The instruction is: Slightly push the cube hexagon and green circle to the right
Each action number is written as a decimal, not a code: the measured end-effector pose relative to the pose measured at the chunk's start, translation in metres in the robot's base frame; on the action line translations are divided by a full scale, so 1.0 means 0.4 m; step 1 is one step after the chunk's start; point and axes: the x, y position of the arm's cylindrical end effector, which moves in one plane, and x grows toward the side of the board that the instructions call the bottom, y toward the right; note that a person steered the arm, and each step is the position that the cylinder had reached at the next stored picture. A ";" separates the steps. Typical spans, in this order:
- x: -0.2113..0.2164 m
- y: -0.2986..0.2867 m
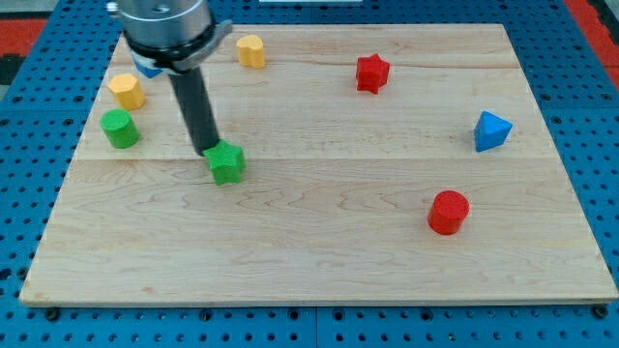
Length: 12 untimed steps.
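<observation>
1. Nearest the camera sat the small red plastic cylinder (449, 212), low on the pale wooden board (319, 261), at about four o'clock from the board's middle.

2. At about nine to ten o'clock lay the task's things: the yellow plastic hexagon block (127, 91) and, just beside it at its six o'clock, the round green plastic cylinder (120, 128). A blue block (147, 68), mostly hidden behind the arm, peeked out at the hexagon's one o'clock; its shape could not be made out.

3. The arm carried no jaws at all, only a dark rod; its tip (212, 151) stood touching or nearly touching the top edge of the green star-shaped plastic block (227, 162), well to the three o'clock side of the hexagon and circle.

4. Those blocks looked light, rigid and smooth, likely to slide easily and to spin if struck off-centre. A gentle push seemed best placed square on each one's nine o'clock face.

5. Elsewhere sat a second yellow block (251, 50) at eleven o'clock, a red star (371, 72) at one, and a blue triangular block (491, 130) at three.
</observation>
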 end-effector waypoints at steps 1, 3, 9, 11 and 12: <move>0.035 -0.024; 0.069 -0.432; -0.089 -0.484; -0.274 -0.454; -0.278 -0.382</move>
